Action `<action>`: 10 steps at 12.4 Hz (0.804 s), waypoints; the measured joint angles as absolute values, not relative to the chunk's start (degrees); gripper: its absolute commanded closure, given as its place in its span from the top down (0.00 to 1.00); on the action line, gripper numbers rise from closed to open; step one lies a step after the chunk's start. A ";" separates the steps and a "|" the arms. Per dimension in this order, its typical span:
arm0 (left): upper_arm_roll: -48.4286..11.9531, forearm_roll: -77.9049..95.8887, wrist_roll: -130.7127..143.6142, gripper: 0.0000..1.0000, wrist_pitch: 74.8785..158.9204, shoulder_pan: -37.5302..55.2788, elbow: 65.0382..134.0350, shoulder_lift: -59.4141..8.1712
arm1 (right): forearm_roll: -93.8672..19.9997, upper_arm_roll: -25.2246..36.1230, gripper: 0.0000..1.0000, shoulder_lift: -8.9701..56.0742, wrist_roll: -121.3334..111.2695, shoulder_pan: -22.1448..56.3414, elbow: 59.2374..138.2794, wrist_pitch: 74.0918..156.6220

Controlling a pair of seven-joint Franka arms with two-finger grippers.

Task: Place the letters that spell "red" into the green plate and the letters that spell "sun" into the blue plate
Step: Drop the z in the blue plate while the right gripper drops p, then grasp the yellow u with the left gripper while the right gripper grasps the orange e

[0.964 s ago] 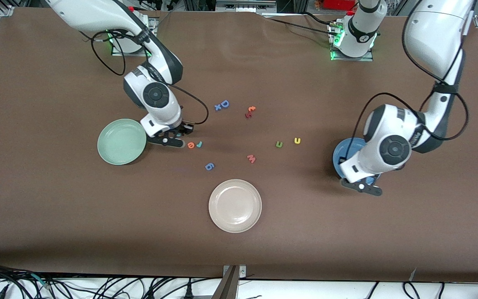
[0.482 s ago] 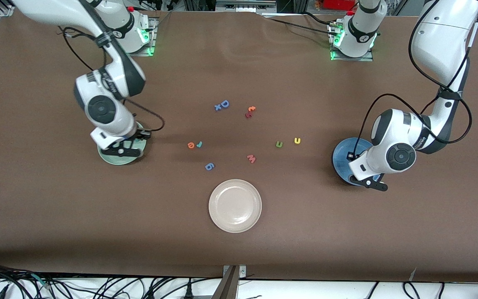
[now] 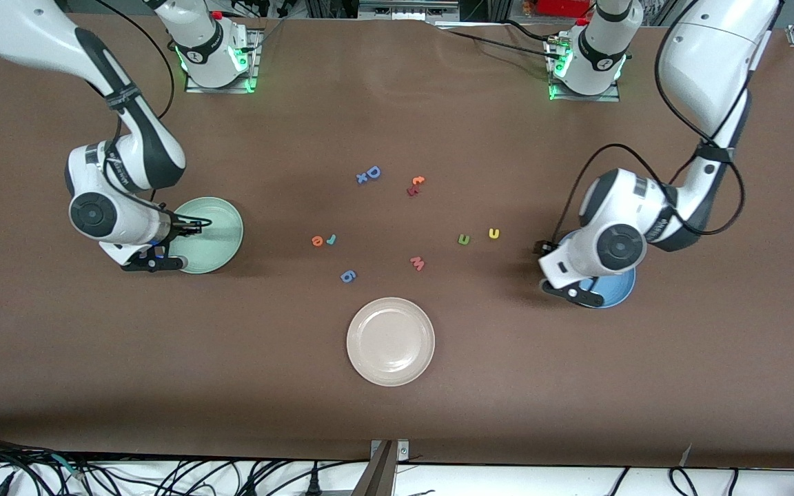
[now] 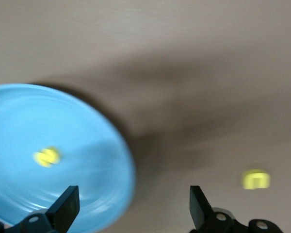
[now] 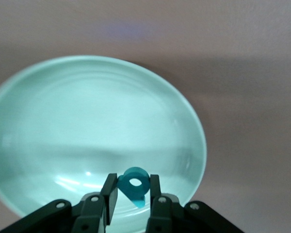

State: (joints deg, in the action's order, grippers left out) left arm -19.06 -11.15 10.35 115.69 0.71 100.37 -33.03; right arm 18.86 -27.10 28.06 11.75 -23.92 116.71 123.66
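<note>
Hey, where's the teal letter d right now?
The teal d is pinched in the right gripper, over the edge of the green plate at the right arm's end of the table; it has not been dropped in.

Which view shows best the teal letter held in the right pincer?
The right wrist view: the teal letter sits clamped in the right pincer over the green plate. The front view hides it under that arm's wrist; the left wrist view does not show it.

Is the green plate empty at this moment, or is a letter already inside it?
Empty. The right wrist view shows the green plate bare; the teal "d" is pinched in the right gripper above it.
</note>
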 measured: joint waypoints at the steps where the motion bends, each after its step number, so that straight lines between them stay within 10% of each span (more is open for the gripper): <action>1: -20.96 -11.15 12.81 1.00 115.58 1.04 100.83 -33.05 | 18.86 -27.09 0.25 29.27 10.26 -25.07 116.71 124.81; 4: -25.01 -11.15 16.98 1.00 118.50 1.52 102.82 -33.55 | 18.86 -27.32 0.81 30.49 9.59 -25.65 116.61 125.73; 8: -25.89 -11.15 17.71 0.97 132.68 1.52 112.47 -34.35 | 18.85 -29.82 0.86 30.06 12.88 -25.67 115.82 125.52; 10: -27.02 -11.15 19.47 0.77 136.08 1.51 115.36 -34.36 | 18.82 -34.72 0.86 29.14 22.13 -25.63 115.42 123.89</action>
